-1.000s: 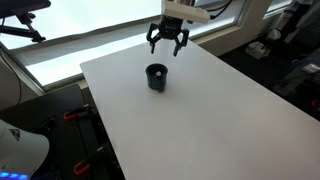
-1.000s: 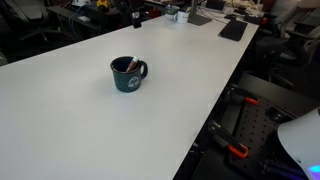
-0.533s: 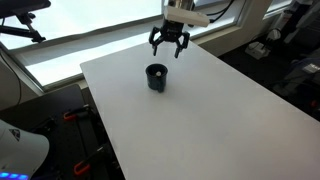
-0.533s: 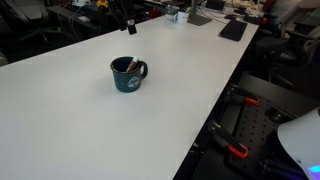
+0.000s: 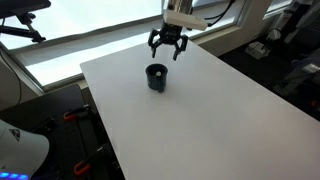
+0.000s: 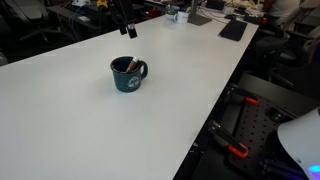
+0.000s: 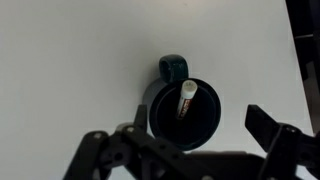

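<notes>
A dark teal mug [image 5: 157, 77] stands upright on the white table [image 5: 210, 110]; it also shows in an exterior view [image 6: 127, 74] and in the wrist view [image 7: 185, 108]. A white marker with a red label [image 7: 186, 99] leans inside it. My gripper [image 5: 166, 47] hangs open and empty in the air above and behind the mug, fingers spread wide. In the wrist view the fingers [image 7: 185, 150] frame the mug from above without touching it. In an exterior view only the fingertips [image 6: 126, 26] show at the top edge.
The table's edges drop off to the floor on the near sides [image 6: 215, 115]. A keyboard and small items [image 6: 232, 28] lie at the far end of the table. Chairs and equipment [image 5: 290, 50] stand beyond the table, and a window ledge [image 5: 60, 45] runs behind.
The gripper has lowered slightly, staying open. The mug and marker have not moved.
</notes>
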